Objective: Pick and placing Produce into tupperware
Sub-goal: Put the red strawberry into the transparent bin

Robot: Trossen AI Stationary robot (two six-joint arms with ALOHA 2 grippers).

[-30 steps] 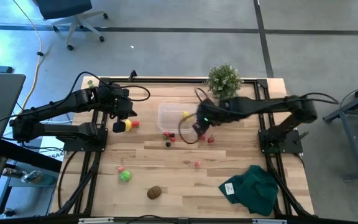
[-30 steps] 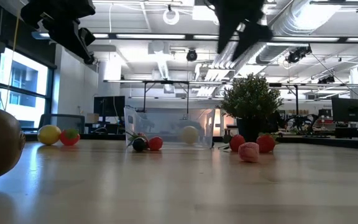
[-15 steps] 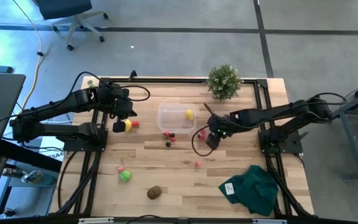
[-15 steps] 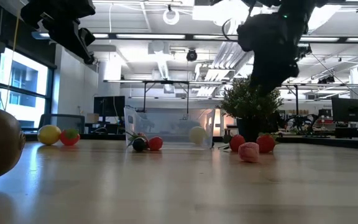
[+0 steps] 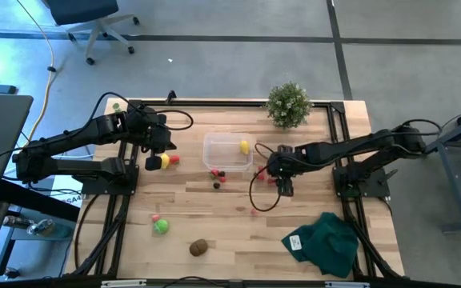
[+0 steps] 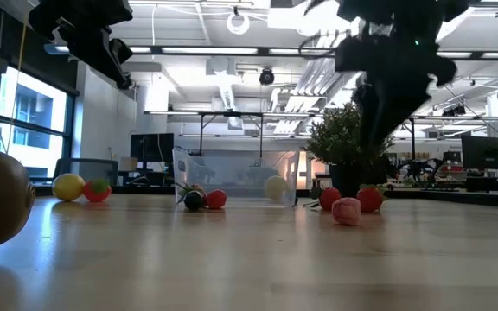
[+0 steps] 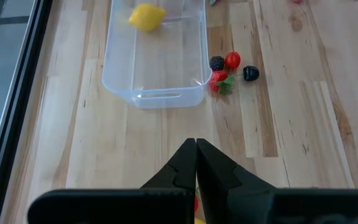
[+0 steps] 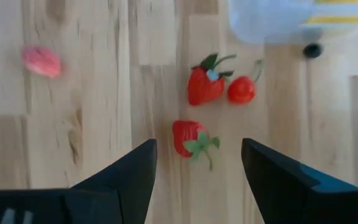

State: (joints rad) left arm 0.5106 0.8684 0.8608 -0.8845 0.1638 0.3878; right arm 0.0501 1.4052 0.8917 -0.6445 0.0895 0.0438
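Hovering part open over three strawberries (image 8: 191, 138) right of the tupperware (image 5: 227, 151), the right gripper (image 8: 194, 163) holds nothing; left gripper (image 7: 196, 163) waits closed.

gripper: left gripper (image 7: 196, 163), its two dark fingers (image 7: 180, 168) pressed together in a point, hanging above the table.
table: pale wood planks (image 7: 291, 143).
tupperware: clear container (image 7: 155, 93) ahead of the fingers, upright, resting on the planks.
lemon: yellow, (image 7: 146, 17) inside the container near its far end.
berries: a small cluster just beside the container's near corner: a dark berry (image 7: 216, 63), a red berry (image 7: 232, 60) touching or nearly touching it, a strawberry (image 7: 220, 81) with green leaves against the container's wall, and another dark berry (image 7: 250, 73) slightly apart.
edge: a dark frame rail (image 7: 17, 93) along the table's side, grey floor beyond.
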